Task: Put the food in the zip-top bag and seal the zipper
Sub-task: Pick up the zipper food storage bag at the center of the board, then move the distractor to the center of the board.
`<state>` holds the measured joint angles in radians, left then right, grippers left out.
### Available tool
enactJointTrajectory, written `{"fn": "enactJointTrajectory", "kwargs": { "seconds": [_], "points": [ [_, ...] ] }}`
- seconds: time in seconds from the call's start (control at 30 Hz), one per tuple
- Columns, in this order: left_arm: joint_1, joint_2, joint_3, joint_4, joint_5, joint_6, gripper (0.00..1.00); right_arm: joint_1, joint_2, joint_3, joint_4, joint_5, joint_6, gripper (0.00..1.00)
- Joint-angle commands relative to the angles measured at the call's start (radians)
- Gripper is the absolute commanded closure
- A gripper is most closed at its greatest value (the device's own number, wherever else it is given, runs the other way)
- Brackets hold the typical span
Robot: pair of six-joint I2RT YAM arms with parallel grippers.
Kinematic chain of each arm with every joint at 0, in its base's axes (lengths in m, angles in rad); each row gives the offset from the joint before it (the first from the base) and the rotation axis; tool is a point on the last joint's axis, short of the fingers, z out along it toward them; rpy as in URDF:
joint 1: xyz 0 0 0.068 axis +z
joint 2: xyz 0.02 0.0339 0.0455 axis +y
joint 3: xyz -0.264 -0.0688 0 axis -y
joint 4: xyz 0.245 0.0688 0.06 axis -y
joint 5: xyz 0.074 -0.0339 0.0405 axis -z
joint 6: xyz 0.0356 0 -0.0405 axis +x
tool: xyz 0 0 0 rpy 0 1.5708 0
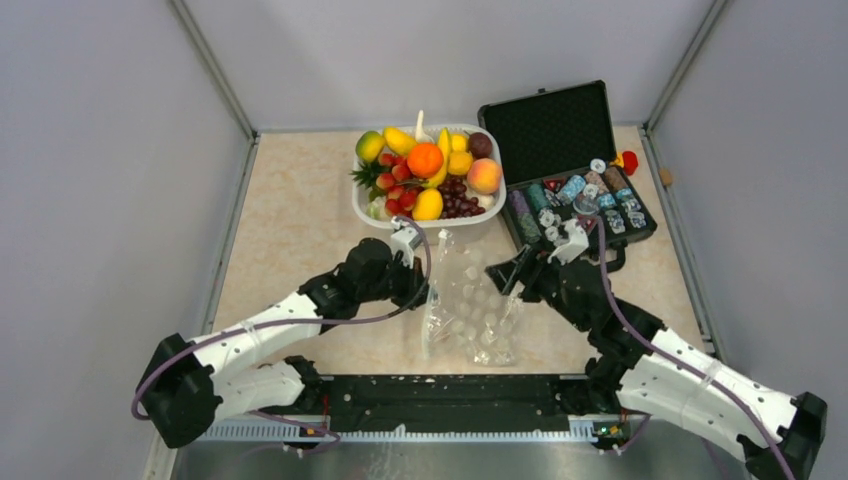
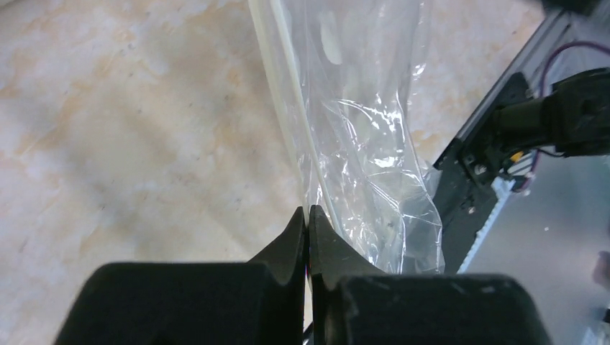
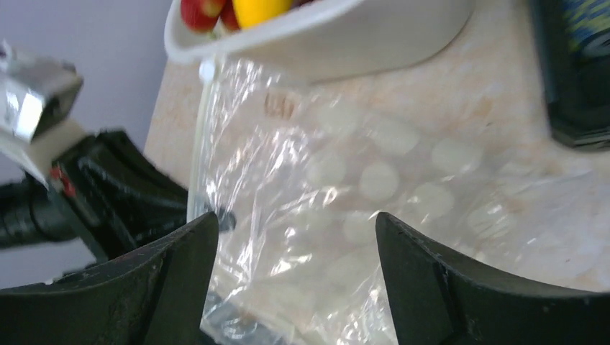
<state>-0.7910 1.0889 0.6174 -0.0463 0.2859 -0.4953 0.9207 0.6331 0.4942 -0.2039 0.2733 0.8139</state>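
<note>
A beige table seen from above. A clear bag [image 1: 470,305] printed with white dots lies in the near middle, between the two arms, its left edge held up. Its far end is just short of a white tub [image 1: 478,219] heaped with the food [image 1: 428,170]: an orange, bananas, strawberries, grapes and a peach. A black case [image 1: 555,125] of chips stands open to the right of the tub.

The zipper [image 2: 284,93], a thin pale strip, runs along the bag's left edge from the tub end toward the arms. The left gripper [image 2: 308,215] sits at this edge, raised above the table. Its fingers are pressed together with the strip leading in between their tips, so it appears clamped on the bag there. The right gripper [image 3: 296,223] hovers over the bag's right part with its fingers wide apart, holding nothing.

No fruit shows inside the bag, and all the food is in the tub. The step in hand seems to be getting hold of the bag so its mouth can be opened. Whether the zipper is already parted cannot be told.

The next move likely calls for the right gripper to reach across to the zipper edge. There it would pinch only the upper layer of plastic and draw it away from the left gripper's hold. The film is thin and slippery, so catching one layer alone may be hard.
</note>
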Motion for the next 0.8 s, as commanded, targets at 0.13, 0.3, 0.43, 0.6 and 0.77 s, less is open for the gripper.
{"fn": "enactJointTrajectory", "kwargs": {
  "seconds": [0.13,0.3,0.43,0.6,0.77],
  "points": [
    [0.004,-0.114,0.056,-0.331,-0.081,0.119,1.0,-0.33,0.105,0.053,0.007,-0.182,-0.022,0.43],
    [0.004,-0.199,0.013,-0.353,-0.114,0.047,1.0,-0.413,0.308,0.044,0.141,-0.282,-0.013,0.64],
    [0.003,-0.206,0.01,-0.362,-0.134,0.039,1.0,-0.413,0.453,0.05,0.238,-0.291,0.012,0.74],
    [0.003,-0.208,0.036,-0.374,-0.147,0.059,1.0,-0.412,0.611,0.06,0.302,-0.219,0.035,0.74],
    [0.004,-0.184,0.061,-0.38,-0.15,0.084,1.0,-0.413,0.721,0.064,0.462,-0.074,-0.023,0.65]
  ]
}}
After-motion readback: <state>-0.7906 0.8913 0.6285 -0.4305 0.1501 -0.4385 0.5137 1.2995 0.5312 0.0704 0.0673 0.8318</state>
